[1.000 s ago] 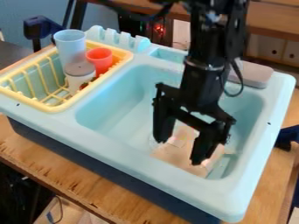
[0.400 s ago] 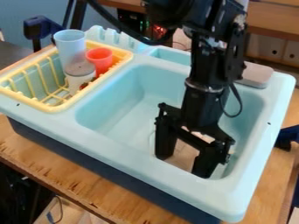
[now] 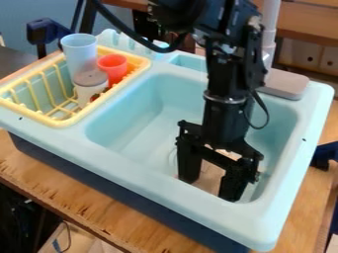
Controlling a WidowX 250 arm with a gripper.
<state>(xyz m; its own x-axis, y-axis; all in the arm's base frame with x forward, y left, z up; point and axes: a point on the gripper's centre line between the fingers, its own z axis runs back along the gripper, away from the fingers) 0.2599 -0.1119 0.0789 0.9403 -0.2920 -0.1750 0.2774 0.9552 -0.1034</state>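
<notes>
Camera view. Black gripper [image 3: 209, 189] hangs down into the near right part of the basin [image 3: 135, 128] of a pale blue toy sink [image 3: 274, 222]. Its state: released, the two fingers spread well apart, one to the left and the other to the right and nearer. Nothing seen clasped between them. Contact of the tips with what lies below: cannot tell.

Tan flat piece [image 3: 209, 178] lies low in the basin, visible in the gap between the fingers; most of it hidden behind the gripper, so its full outline is not readable.

Left of the basin: yellow drying rack [image 3: 66, 123], set into the sink's left part. At the rack's far right end, three items grouped close together: tall light blue cup [image 3: 79, 52], upright, farthest left; red cup [image 3: 113, 70] to its right; white container [image 3: 89, 92] with a grey top, nearer than both.

Far right rim of the sink: grey rounded block [image 3: 285, 84], just right of the arm. Pale upright pipe [image 3: 271, 29] rises behind the arm. Sink rests on a wooden table [image 3: 86, 197]. Dark blue clamp [image 3: 47, 30] at far left, beyond the rack.
</notes>
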